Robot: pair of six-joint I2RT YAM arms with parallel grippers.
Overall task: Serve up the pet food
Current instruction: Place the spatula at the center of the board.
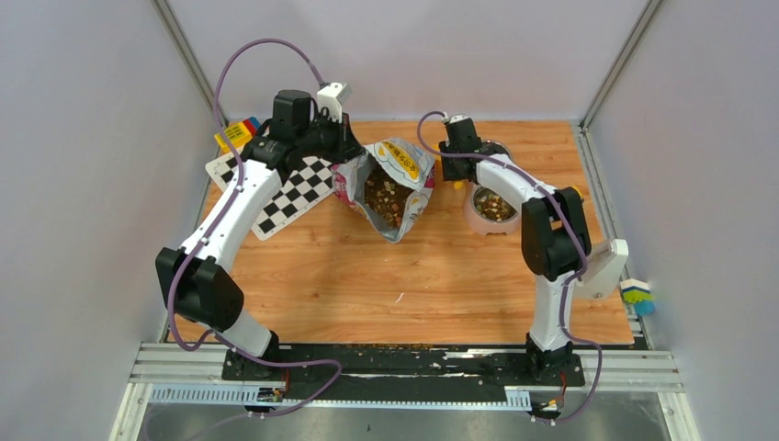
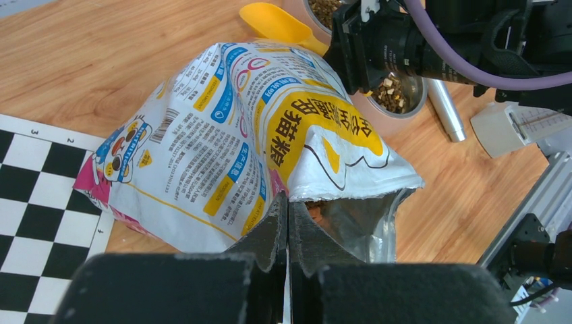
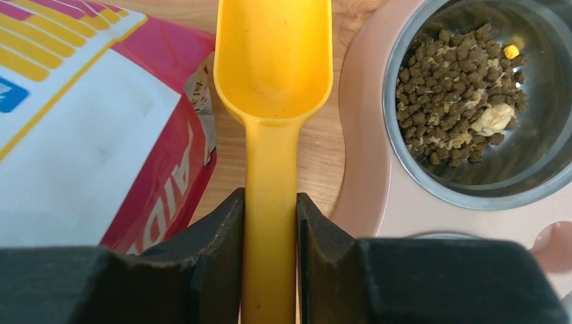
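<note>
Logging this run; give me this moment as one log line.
left gripper: shut on bag edge | right gripper: shut on scoop, empty | kibble: in bowl and open bag

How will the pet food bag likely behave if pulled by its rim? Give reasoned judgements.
Probably floppy: the pet food bag is creased and sags where the left gripper pinches its rim. Likely bottom-heavy, since kibble lies inside, so it may drag rather than lift. Its glossy film could slip.
</note>
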